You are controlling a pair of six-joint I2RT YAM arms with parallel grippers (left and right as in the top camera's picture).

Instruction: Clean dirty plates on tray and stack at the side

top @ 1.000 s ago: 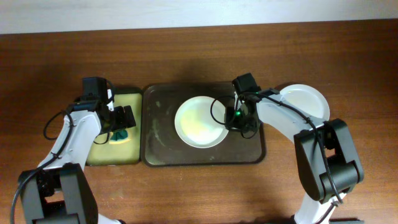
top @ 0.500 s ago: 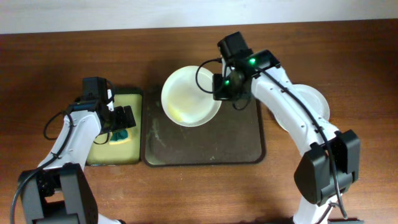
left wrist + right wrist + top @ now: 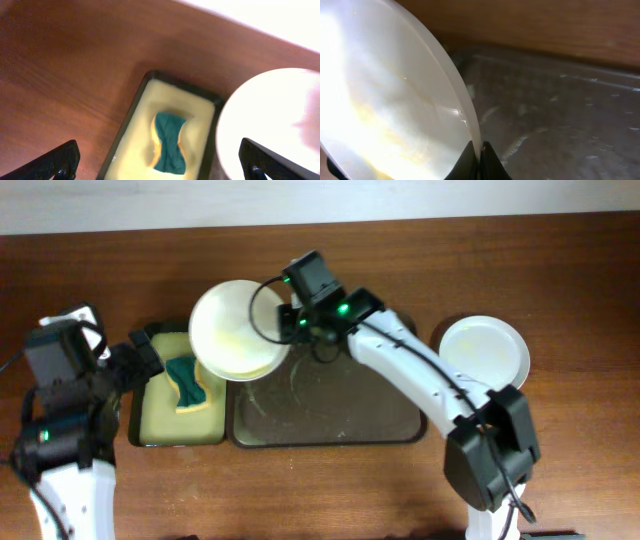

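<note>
My right gripper [image 3: 287,322] [image 3: 479,152] is shut on the rim of a white plate [image 3: 235,330] [image 3: 385,110] with yellow smears. It holds the plate tilted in the air over the left end of the dark tray [image 3: 340,415] [image 3: 560,110]. The same plate shows at the right of the left wrist view [image 3: 272,120]. A second white plate [image 3: 485,352] lies on the table to the right of the tray. My left gripper [image 3: 140,360] [image 3: 160,165] is open and empty above the small yellow-lined tray. A third plate is not in view.
A small black tray with yellow lining [image 3: 178,412] [image 3: 150,125] stands left of the dark tray and holds a green and yellow sponge [image 3: 185,380] [image 3: 167,142]. A pale wall edge [image 3: 320,200] runs along the table's far side.
My right gripper lifted the smeared plate off the tray and carried it left, tilting it. My left arm drew back from the sponge, gripper open above it.
</note>
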